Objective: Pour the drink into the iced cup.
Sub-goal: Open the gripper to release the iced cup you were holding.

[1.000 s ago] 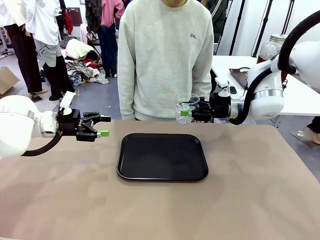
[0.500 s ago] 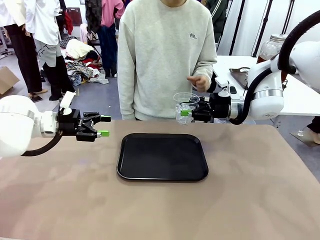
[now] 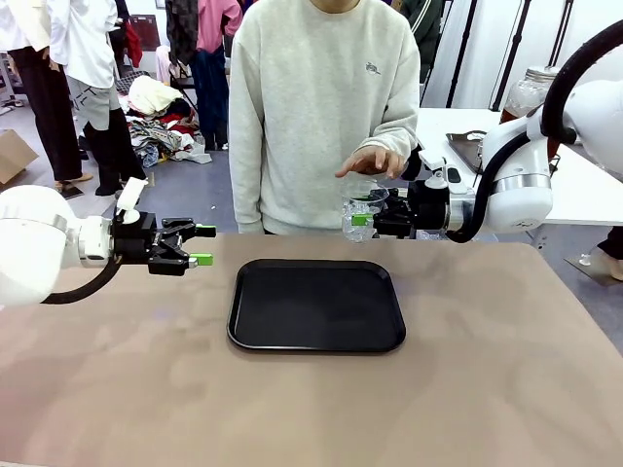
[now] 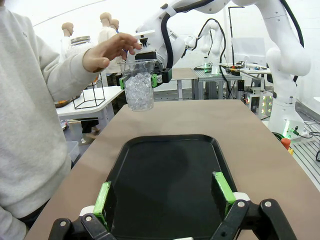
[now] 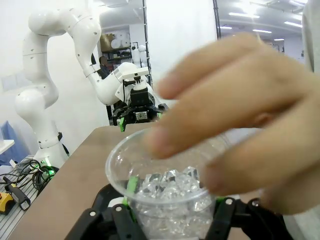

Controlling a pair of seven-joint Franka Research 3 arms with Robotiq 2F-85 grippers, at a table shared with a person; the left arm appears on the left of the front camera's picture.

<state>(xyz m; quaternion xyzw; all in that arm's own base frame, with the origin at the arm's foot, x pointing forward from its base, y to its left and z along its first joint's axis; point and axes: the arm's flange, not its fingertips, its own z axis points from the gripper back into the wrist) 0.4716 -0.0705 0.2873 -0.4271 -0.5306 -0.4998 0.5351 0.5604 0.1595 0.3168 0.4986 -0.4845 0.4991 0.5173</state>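
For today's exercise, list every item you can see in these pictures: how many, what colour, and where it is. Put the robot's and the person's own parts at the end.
Tray: one, black, middle of the table.
Iced cup: one, clear plastic with ice, held above the table's far edge, beyond the tray.
Table: one, tan-brown, under the tray.
Glass jar: one, clear with a silvery lid, on the white side table at far right.
Left gripper: one, black with green pads, open, left of the tray, holding nothing.
Right gripper: one, black with green pads, shut on the iced cup.
Person's hand: one, just above the cup's rim.
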